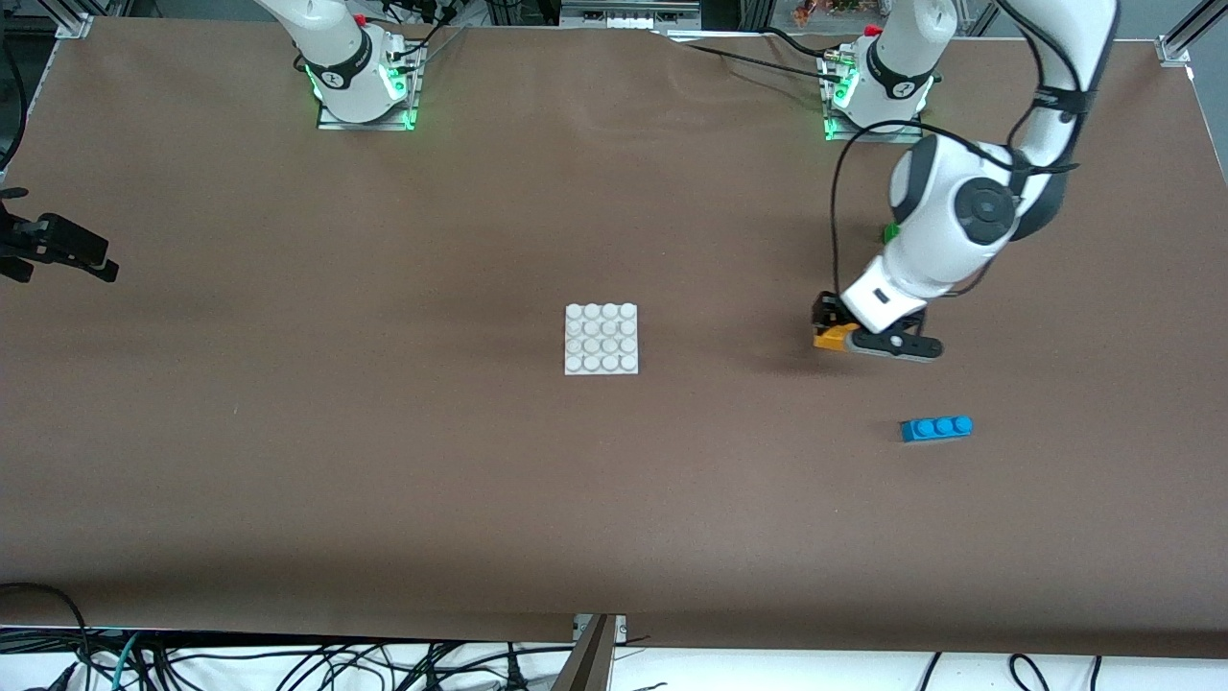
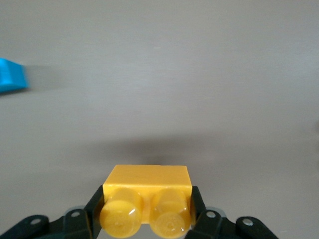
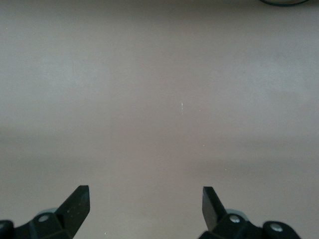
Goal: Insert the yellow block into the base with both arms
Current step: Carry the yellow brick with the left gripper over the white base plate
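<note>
While clamped, yellow block (image 2: 147, 201) sits between left end effector (image 2: 147, 209) fingers.

White jointed arms (image 1: 945, 206) with black bands, black cables looped alongside, green-lit bases (image 1: 365, 91) with red buttons, black two-finger grippers (image 2: 145, 216) dotted with silver screws

Front camera high, facing robots; wrist cameras close
</note>
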You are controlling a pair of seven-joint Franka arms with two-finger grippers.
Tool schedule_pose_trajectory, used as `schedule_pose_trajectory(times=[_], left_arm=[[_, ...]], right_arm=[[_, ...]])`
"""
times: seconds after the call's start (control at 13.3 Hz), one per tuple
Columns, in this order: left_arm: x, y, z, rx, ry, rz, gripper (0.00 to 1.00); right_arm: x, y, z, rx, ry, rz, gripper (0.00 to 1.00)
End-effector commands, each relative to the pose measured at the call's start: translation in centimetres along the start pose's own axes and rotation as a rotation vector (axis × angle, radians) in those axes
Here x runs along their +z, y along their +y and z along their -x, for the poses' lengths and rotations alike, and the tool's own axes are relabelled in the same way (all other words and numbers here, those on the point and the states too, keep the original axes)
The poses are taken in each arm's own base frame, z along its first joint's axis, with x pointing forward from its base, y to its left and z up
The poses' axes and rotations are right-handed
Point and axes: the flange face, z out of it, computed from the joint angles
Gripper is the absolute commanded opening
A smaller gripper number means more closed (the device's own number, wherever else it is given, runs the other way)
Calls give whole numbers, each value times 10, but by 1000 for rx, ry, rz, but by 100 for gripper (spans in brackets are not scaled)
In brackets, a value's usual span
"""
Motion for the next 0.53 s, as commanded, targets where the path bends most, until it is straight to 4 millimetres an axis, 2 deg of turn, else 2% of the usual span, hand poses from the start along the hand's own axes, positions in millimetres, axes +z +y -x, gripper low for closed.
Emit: schedule_pose_trajectory(times=[0.0, 0.23, 0.45], left_arm=[[13, 74, -14, -69, -5, 34, 0], [27, 160, -6, -164, -7, 51, 0], [38, 233, -4, -240, -17, 63, 0]], right_arm=[[-3, 1, 3, -6, -5, -2, 100], [-3, 1, 3, -6, -5, -2, 100], [-3, 1, 3, -6, -5, -2, 100]])
